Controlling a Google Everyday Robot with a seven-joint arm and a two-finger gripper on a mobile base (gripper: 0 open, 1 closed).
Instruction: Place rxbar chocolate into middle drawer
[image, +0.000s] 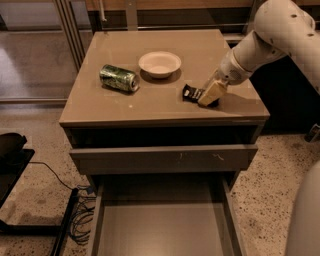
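The rxbar chocolate (191, 93), a small flat bar in a black wrapper, lies on the cabinet top (165, 60) at the right front. My gripper (210, 95) is down on the bar's right end, touching the cabinet top, and hides that end. The middle drawer (160, 227), a wide taupe-grey box with a plain floor, is pulled out at the bottom of the view and holds nothing that shows.
A crushed green can (119, 78) lies on the cabinet top at the left. A white bowl (159, 63) stands behind the bar. A drawer front with pale scuff marks (165, 159) sits just above the open drawer. Black cables (80, 220) lie on the floor at the left.
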